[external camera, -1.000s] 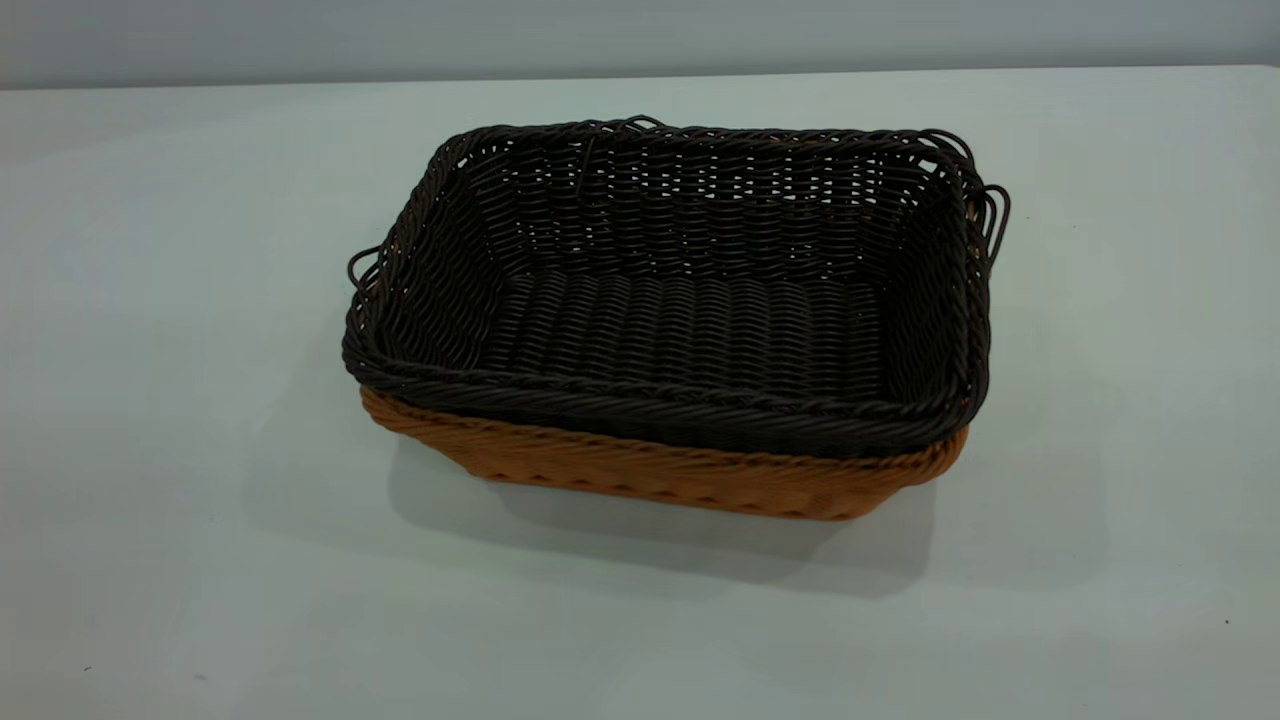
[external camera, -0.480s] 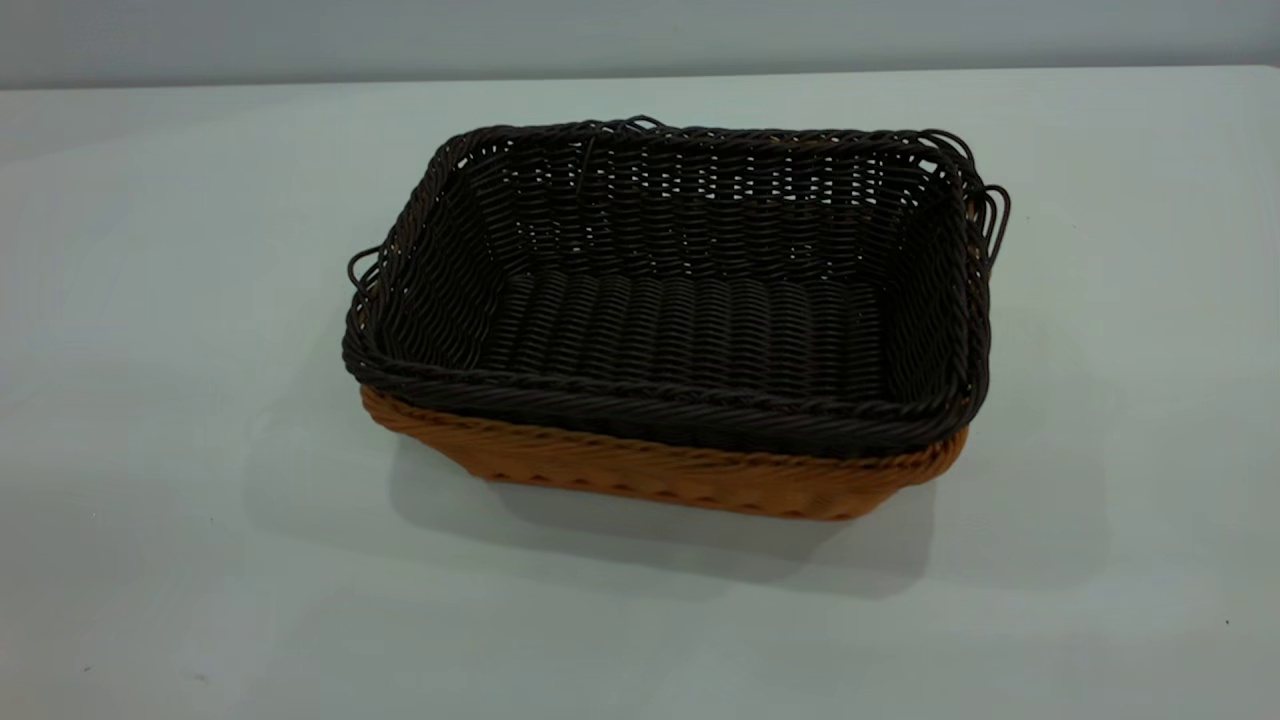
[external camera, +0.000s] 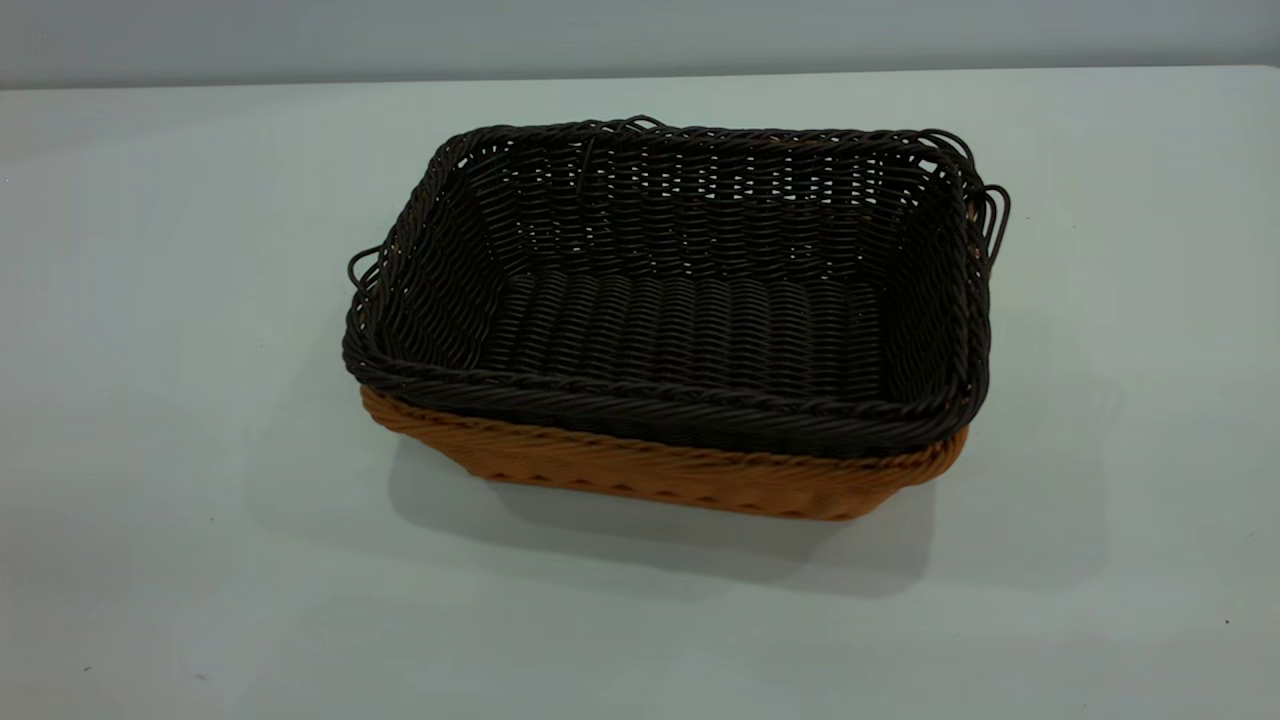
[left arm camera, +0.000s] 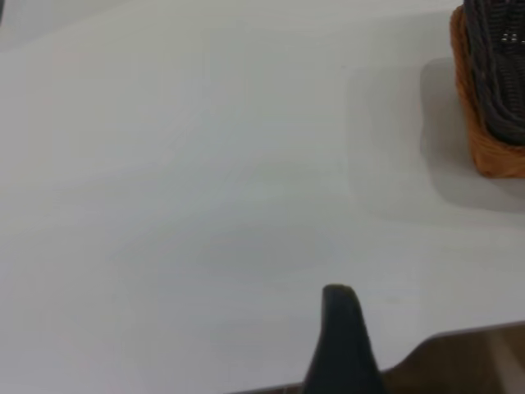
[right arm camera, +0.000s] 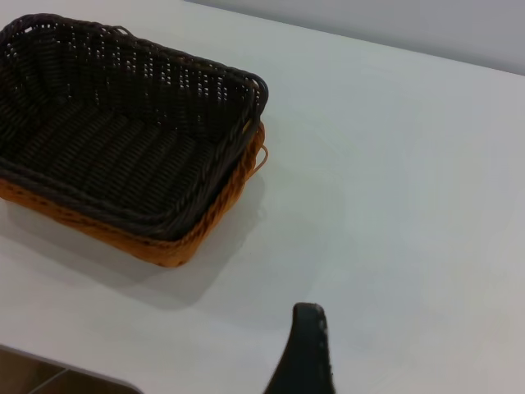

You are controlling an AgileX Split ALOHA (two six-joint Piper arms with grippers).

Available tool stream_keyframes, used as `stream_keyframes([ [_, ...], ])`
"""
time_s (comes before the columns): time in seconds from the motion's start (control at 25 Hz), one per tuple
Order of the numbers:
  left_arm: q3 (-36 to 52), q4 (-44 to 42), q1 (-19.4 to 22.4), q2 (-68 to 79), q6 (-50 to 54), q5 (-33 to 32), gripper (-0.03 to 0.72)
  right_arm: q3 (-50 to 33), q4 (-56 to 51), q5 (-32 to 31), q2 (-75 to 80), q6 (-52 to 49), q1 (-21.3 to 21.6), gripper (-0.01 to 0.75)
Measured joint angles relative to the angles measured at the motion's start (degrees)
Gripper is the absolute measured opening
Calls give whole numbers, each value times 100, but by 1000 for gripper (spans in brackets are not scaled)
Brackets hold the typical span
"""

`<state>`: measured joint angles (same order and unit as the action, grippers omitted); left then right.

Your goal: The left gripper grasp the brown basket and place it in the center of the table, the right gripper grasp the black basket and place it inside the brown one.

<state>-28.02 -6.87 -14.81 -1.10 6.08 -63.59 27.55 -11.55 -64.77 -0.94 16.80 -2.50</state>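
Nesting judged done; step in hand judged retreat: arms best kept clear, stack left untouched.

Left gripper, seen in own wrist view well apart from baskets near table edge: only one dark finger shown, spread or pressed cannot be told.

Brown basket set mid-table, orange-tan wicker visible at 6 o'clock beneath dark rim. Black basket seated inside, rims nearly flush, loop handles at 3 and 9 o'clock.

Right gripper withdrawn at right side, apart from stack; finger state cannot be told.
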Motion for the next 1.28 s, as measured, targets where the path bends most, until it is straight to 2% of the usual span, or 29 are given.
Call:
stream_keyframes([
  [0.56,0,34,17,0,12,0,489,0,0,0,0,-1,0,563],
  [0.88,0,46,1152,0,23,0,489,0,0,0,0,-1,0,559],
  [1.28,0,46,1239,0,23,0,489,0,0,0,0,-1,0,559],
])
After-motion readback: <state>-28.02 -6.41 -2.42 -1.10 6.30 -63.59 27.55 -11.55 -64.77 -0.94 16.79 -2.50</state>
